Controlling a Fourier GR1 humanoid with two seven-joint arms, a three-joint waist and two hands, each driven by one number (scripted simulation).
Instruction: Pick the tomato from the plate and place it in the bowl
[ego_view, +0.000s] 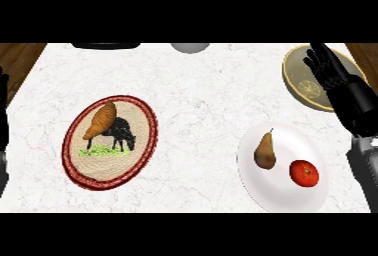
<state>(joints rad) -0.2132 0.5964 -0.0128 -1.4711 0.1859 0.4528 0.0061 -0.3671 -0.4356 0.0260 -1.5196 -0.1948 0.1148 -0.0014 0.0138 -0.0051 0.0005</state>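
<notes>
We see the round red tomato (304, 173) lying on the white round plate (284, 197), beside a brown pear (265, 150). Our black right hand (330, 67) hangs over the yellow-rimmed bowl (297, 82), fingers straight and apart, holding nothing.

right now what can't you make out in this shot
Head view only:
- Bowl: its right part is hidden behind the right hand.
- Left hand: only a dark sliver at the left edge; fingers unreadable.
- Dark object and grey round object: cut off by the top edge, unidentifiable.
</notes>
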